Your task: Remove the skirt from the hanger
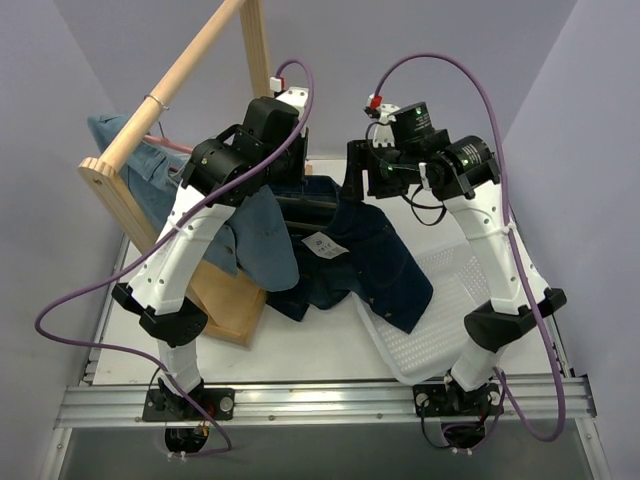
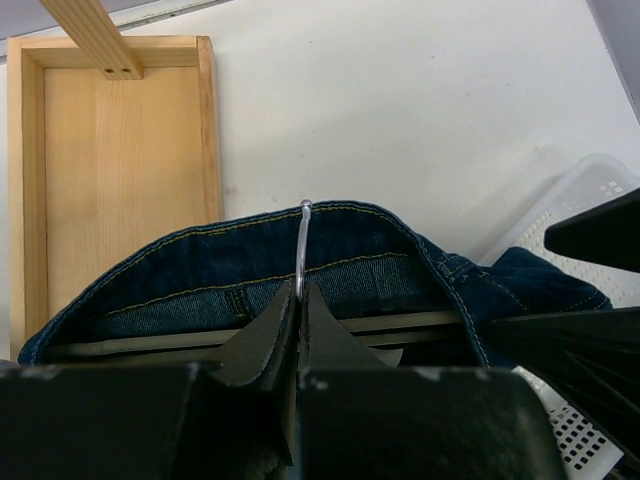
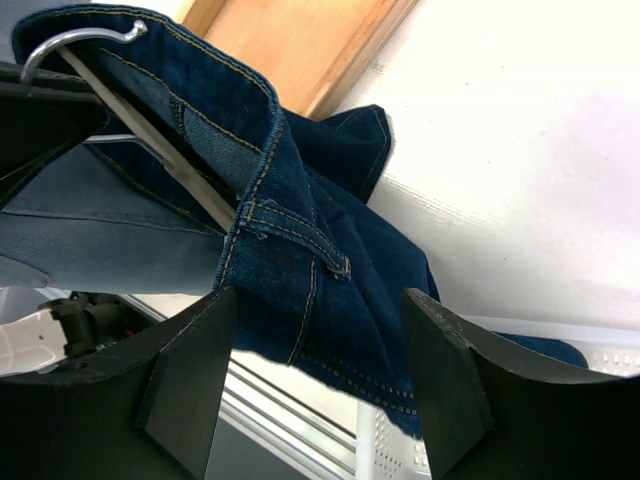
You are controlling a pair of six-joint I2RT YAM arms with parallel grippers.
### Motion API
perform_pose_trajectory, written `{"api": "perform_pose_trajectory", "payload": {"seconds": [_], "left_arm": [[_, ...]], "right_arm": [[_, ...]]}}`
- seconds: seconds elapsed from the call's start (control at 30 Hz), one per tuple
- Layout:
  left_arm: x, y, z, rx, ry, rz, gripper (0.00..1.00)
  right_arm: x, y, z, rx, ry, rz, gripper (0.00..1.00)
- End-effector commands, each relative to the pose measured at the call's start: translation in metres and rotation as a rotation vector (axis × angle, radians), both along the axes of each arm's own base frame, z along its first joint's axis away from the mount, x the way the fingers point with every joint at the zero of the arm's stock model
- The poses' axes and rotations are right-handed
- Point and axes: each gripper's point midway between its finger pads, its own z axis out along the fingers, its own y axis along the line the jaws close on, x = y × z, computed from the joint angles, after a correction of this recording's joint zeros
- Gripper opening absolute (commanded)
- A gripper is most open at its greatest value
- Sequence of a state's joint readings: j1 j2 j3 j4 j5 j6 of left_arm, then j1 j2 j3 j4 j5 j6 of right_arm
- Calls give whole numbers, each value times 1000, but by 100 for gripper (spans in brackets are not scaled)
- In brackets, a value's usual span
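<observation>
Top and wrist views, skirt held up over a white table [image 2: 400, 100].

**Surroundings.** A wooden rack [image 1: 180, 70] stands at the left, its slanted rail crossing the far left corner and its flat wooden base [image 2: 120, 170] lying on the table. A lighter blue denim garment [image 1: 265, 240] hangs from the rail, partly behind the left arm. A metal loop [image 1: 157, 100] circles the rail. A white perforated basket [image 1: 450, 290] sits on the right, and the skirt's lower edge drapes onto its near-left rim. The left arm and the lighter garment screen the skirt's left side from above.

**Count.**
- Two arms and two grippers.
- Two denim garments: one dark, one lighter.
- One hanger in hand.
- One basket.
- One rack.

**Task item.** The dark blue skirt [image 1: 385, 265] hangs at the centre between the two grippers, its waistband on the hanger [image 3: 185, 185]. A white label [image 1: 325, 246] shows on its inner face. Its lower part rests on the table and basket.

**Tools.**
- The left gripper [image 2: 300, 300] is pinched tight on the hanger's metal hook [image 2: 303, 240], which rises just above the waistband.
- The right gripper [image 3: 318, 300] stands moderately wide, one finger [image 3: 190, 370] on each side of the skirt's waistband corner. The cloth hangs in the gap, and contact with either finger cannot be told.
</observation>
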State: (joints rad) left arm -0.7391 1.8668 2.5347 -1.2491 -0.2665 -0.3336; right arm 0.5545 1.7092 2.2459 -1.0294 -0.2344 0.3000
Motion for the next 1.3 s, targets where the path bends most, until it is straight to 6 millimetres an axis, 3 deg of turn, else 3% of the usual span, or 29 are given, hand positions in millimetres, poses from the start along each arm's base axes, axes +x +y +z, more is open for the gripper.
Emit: {"api": "perform_pose_trajectory", "payload": {"seconds": [0.0,0.33,0.53,0.73,0.77,0.8,0.87,1.03,1.2,1.27], "left_arm": [[2,6,28,-33,-84,12,2],[6,3,18,-3,-70,7,2],[6,5,20,-2,-77,13,2],[5,10,22,6,-85,26,2],[5,10,22,4,-85,27,2],[5,11,24,0,-92,29,2],[5,11,22,6,-87,32,2],[7,21,17,44,-90,74,2],[9,32,24,42,-131,127,2],[11,37,24,52,-135,151,2]], "right_arm": [[-1,0,4,-43,-32,10,61],[-2,17,6,-30,-48,38,61],[-3,18,-11,-92,-15,46,58],[-7,15,-26,-177,-2,39,34],[-6,12,-31,-197,5,30,29],[-7,9,-30,-205,0,23,13],[-7,4,-29,-218,-8,-3,0],[-9,-23,-27,-300,-36,-86,0],[-26,-60,-23,-344,-48,-181,0],[-30,-74,-31,-355,-25,-223,0]]}}
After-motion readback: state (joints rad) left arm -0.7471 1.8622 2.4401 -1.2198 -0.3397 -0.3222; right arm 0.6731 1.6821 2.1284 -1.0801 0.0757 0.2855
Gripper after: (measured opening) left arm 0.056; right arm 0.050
